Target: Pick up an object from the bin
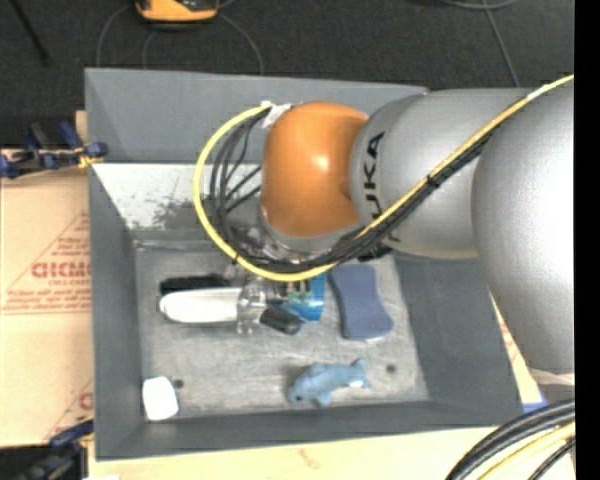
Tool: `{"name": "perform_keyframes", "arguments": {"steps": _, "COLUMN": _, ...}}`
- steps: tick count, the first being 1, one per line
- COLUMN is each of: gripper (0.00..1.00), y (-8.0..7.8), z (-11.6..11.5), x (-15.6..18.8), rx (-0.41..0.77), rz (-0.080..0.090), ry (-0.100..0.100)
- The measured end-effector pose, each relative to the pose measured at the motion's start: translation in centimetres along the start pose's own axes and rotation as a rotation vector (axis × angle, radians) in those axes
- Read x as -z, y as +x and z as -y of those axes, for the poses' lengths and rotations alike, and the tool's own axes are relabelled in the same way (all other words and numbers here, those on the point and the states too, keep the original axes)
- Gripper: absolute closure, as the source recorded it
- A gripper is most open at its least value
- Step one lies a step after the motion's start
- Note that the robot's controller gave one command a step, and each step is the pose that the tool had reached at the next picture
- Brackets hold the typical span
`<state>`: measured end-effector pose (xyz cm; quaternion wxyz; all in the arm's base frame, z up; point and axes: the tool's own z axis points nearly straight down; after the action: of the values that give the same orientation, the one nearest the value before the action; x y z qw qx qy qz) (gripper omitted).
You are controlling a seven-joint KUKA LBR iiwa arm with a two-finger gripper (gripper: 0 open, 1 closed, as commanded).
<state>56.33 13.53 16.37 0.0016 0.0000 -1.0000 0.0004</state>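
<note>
My gripper (252, 306) is low in the middle of the bin, under the orange wrist cover, at the right end of a long white thing (202, 306) with a black strip along its top edge. It seems to touch that end, but the cover hides the contact. A small black piece (280, 319) and a bright blue thing (312, 304) lie just to the gripper's right, partly hidden. Further right is a slate-blue oval pad (361, 304).
A light blue toy fish (326, 381) lies near the front wall, right of centre. A small white block (160, 398) sits in the front left corner. The arm and its cables cover the back and right of the bin.
</note>
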Motion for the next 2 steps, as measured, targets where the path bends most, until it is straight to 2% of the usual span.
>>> {"name": "perform_keyframes", "arguments": {"steps": 1, "gripper": 1.0, "y": 0.5, "z": 2.0, "x": -1.7, "rx": 0.019, "rz": 0.015, "ry": -0.006}}
{"name": "perform_keyframes", "arguments": {"steps": 2, "gripper": 1.0, "y": -1.4, "z": 4.1, "x": -1.4, "rx": 0.001, "rz": -0.015, "ry": 0.004}}
